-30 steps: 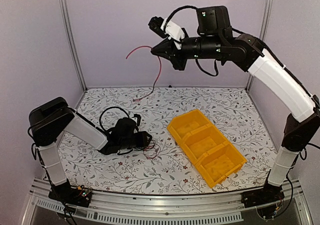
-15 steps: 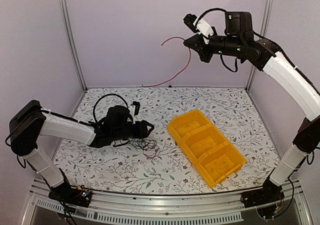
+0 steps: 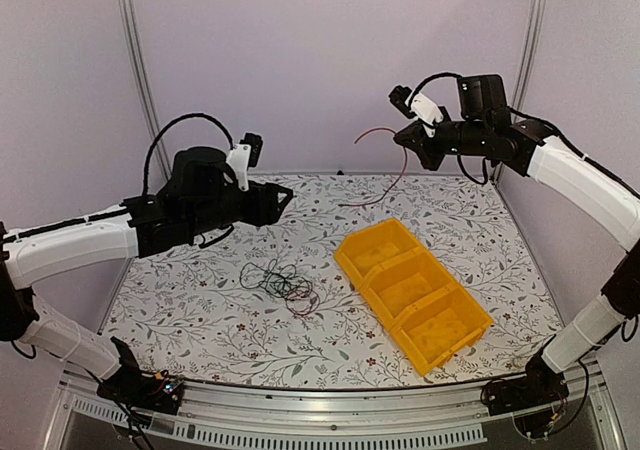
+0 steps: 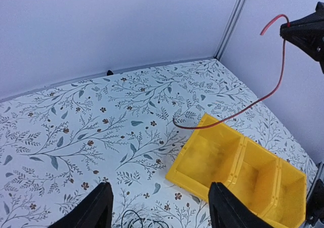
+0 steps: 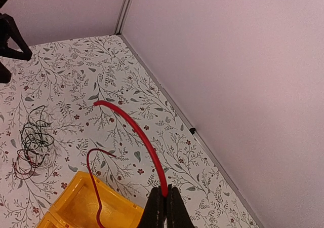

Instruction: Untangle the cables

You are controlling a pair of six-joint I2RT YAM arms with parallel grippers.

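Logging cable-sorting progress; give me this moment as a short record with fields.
left gripper: open, empty, raised above the table
right gripper: shut on the red cable, held high
red cable: hangs from the grip, lower end trailing toward the table by the far end of the yellow bin
tangle: thin dark wires heaped on the table, no gripper on it
yellow bin: three compartments, all empty

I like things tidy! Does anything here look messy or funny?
Yes. A jumble of thin cables lies knotted on the table beside the yellow bin. And one red cable hangs in the air, pinched in the right claw, its loose end drooping down near the bin.
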